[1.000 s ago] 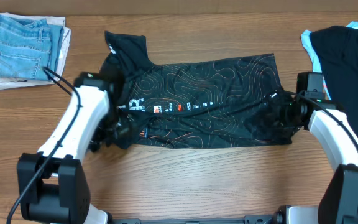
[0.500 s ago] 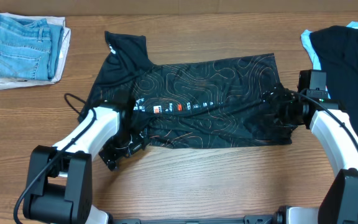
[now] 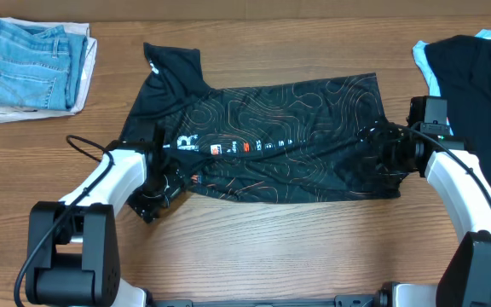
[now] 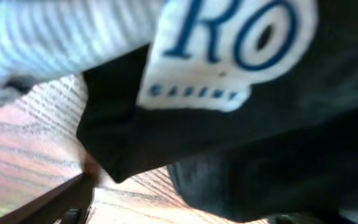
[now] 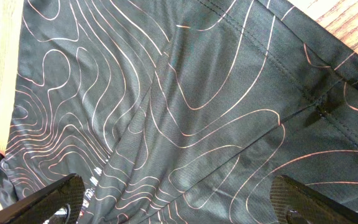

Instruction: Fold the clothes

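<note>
Shirt (image 3: 288, 128) lies under right gripper (image 5: 176, 190), jaws apart; left gripper (image 3: 156, 194) at its corner, jaws unreadable

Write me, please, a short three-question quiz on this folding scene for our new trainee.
1. True or false: the black shirt lies on the wooden table, apart from the jeans.
2. Where do the folded jeans lie?
A. at the table's far left corner
B. on top of the shirt
C. between the right arm's jaws
3. In one word: which arm's jaws are at the shirt's end with the white lettering?

Key: 1 true; 2 A; 3 the left arm.
</note>
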Controlling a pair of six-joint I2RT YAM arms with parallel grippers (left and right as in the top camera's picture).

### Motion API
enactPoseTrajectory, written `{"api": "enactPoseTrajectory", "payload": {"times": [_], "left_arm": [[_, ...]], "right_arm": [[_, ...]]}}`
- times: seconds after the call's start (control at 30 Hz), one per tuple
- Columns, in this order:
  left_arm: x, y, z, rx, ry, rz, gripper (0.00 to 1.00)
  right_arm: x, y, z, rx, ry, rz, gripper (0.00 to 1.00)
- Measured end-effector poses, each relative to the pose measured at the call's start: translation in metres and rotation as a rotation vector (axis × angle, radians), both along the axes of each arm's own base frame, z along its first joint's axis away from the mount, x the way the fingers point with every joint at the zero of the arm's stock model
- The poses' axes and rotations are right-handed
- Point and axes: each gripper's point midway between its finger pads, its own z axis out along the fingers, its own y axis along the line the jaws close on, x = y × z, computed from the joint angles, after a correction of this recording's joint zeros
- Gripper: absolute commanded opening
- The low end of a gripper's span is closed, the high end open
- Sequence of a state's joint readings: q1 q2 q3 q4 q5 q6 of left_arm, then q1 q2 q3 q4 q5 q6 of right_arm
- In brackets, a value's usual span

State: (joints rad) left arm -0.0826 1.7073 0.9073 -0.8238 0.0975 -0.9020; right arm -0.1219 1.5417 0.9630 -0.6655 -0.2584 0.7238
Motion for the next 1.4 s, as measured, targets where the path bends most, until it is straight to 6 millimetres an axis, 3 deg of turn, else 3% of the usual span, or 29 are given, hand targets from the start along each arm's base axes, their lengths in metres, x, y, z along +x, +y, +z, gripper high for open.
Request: {"api": "enactPoseTrajectory", "payload": {"times": [0.07, 0.13, 0.43, 0.63, 0.73, 0.83, 0.87, 0.9, 0.93, 0.97, 1.23, 1.27, 1.3, 1.33, 1.37, 1.4], "left_arm": [[0.0, 0.0, 0.0, 0.0, -0.004, -0.02, 0.78], [0.001, 0.0, 0.0, 0.001, -0.007, -0.03, 0.58], [-0.003, 0.0, 0.0, -0.005, 0.007, -0.062, 0.04], [-0.018, 0.002, 0.003, 0.005, 0.07, -0.068, 0.04], [-0.028, 0.008, 0.013, 0.036, 0.13, -0.071, 0.04], [-0.02, 0.014, 0.028, 0.076, 0.128, -0.077, 0.07], [-0.015, 0.016, 0.033, 0.088, 0.113, -0.081, 0.44], [-0.007, 0.019, 0.042, 0.106, 0.082, -0.086, 0.41], [-0.004, 0.02, 0.045, 0.113, 0.066, -0.097, 0.2], [-0.001, 0.021, 0.048, 0.119, 0.054, -0.101, 0.08], [0.002, 0.023, 0.05, 0.127, 0.038, -0.112, 0.04], [0.002, 0.022, 0.05, 0.127, 0.036, -0.111, 0.1], [0.003, 0.022, 0.05, 0.127, 0.034, -0.111, 0.28], [0.003, 0.022, 0.05, 0.126, 0.034, -0.113, 0.53], [0.002, 0.022, 0.05, 0.125, 0.037, -0.118, 0.65], [0.001, 0.022, 0.05, 0.122, 0.04, -0.122, 0.69]], "right_arm": [[0.0, 0.0, 0.0, 0.0, 0.0, 0.002, 1.0], [0.0, 0.0, 0.0, -0.001, 0.0, 0.003, 1.0], [0.0, 0.0, 0.0, -0.001, 0.0, 0.003, 1.0], [-0.001, 0.0, 0.0, 0.0, 0.003, 0.003, 0.97], [-0.001, 0.0, 0.0, -0.001, 0.005, 0.003, 0.97], [-0.001, 0.0, 0.0, -0.001, 0.004, 0.004, 0.97], [-0.001, 0.0, 0.0, -0.001, 0.004, 0.004, 0.97], [-0.001, 0.0, 0.0, -0.001, 0.004, 0.003, 0.97], [-0.001, 0.0, 0.0, -0.001, 0.004, 0.003, 0.97], [-0.001, 0.0, 0.0, -0.001, 0.003, 0.003, 0.97], [0.0, 0.0, 0.0, -0.001, 0.0, 0.004, 0.96], [0.0, 0.0, 0.0, -0.001, 0.0, 0.003, 0.96], [0.0, 0.0, 0.0, -0.001, 0.0, 0.004, 0.96], [0.0, 0.0, 0.0, -0.001, 0.0, 0.003, 0.96], [0.0, 0.0, 0.0, -0.001, 0.0, 0.003, 0.96], [0.0, 0.0, 0.0, -0.001, 0.0, 0.004, 0.96]]}}
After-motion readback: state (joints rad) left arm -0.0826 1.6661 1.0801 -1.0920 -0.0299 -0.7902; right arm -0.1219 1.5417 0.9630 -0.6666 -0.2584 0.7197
